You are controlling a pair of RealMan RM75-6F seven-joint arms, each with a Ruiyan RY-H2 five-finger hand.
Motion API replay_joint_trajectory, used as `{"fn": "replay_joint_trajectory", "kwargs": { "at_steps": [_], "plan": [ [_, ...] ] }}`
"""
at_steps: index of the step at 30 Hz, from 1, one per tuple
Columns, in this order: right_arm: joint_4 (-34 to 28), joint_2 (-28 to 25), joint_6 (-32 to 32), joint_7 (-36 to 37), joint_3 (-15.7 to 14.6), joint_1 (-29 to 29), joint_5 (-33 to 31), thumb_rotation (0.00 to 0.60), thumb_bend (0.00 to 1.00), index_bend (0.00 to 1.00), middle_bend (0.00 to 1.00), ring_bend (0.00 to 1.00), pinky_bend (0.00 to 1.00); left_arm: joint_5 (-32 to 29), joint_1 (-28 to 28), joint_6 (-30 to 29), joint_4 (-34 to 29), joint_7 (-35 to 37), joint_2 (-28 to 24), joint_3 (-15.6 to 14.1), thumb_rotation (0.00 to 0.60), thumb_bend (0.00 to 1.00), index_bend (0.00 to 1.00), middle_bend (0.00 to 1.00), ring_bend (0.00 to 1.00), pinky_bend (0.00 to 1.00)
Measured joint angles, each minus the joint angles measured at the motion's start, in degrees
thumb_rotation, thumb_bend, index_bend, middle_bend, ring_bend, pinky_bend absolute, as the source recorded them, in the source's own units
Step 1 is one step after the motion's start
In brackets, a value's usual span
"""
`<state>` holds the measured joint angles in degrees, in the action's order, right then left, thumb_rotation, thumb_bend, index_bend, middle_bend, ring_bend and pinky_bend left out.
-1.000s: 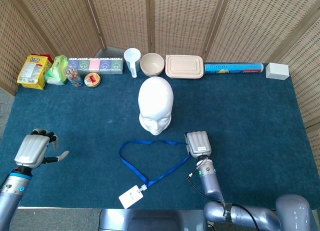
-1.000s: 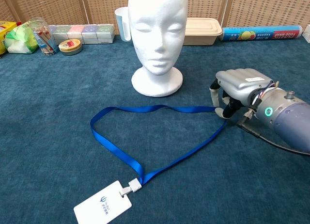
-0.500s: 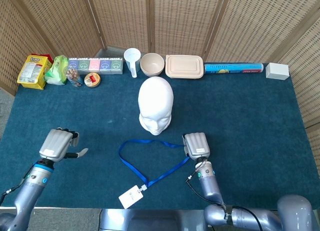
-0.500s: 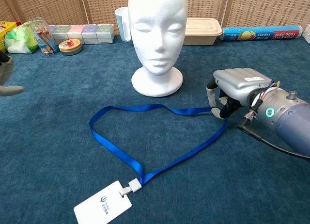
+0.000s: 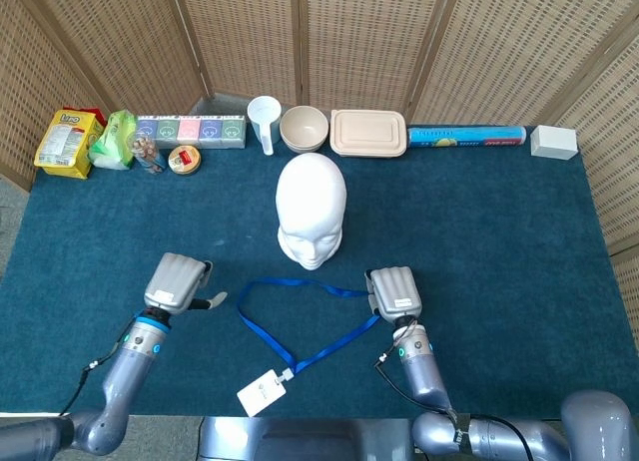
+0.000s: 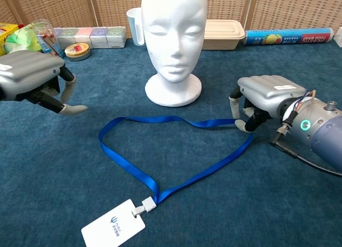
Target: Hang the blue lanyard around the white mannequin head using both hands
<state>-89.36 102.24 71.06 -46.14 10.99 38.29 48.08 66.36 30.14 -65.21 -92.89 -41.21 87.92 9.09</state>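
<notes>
I've brought my left hand (image 5: 178, 282) in from the near-left edge; it now hovers just left of the lanyard (image 5: 300, 321) loop, fingers apart, holding nothing. My right hand (image 6: 263, 97) pinches the loop's right end. The lanyard lies on the tabletop (image 5: 499, 231), near of the mannequin head (image 5: 311, 210).
</notes>
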Motion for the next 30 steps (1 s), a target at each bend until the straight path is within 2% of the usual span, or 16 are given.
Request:
{"fn": "replay_joint_trajectory", "kwargs": {
  "at_steps": [5,13,30],
  "plan": [
    [0.1,-0.2,-0.3,0.8,-0.2,-0.2,0.2,0.600,0.48,0.58,0.92,1.00,1.00,-5.5,1.3,0.0,-0.1,-3.1,2.3,1.1,0.309,0.28,0.65,1.00,1.00,1.00],
    [0.1,-0.7,-0.8,1.9,-0.1,-0.5,0.4,0.600,0.48,0.58,0.92,1.00,1.00,-11.8,4.5,-0.9,1.1,-9.1,6.4,1.9,0.325,0.27,0.65,1.00,1.00,1.00],
    [1.0,-1.3,-2.0,3.7,-0.2,-1.1,-0.3,0.600,0.48,0.59,0.93,1.00,1.00,-15.6,9.3,0.9,8.6,-9.9,12.0,1.3,0.348,0.22,0.63,1.00,1.00,1.00]
  ]
}}
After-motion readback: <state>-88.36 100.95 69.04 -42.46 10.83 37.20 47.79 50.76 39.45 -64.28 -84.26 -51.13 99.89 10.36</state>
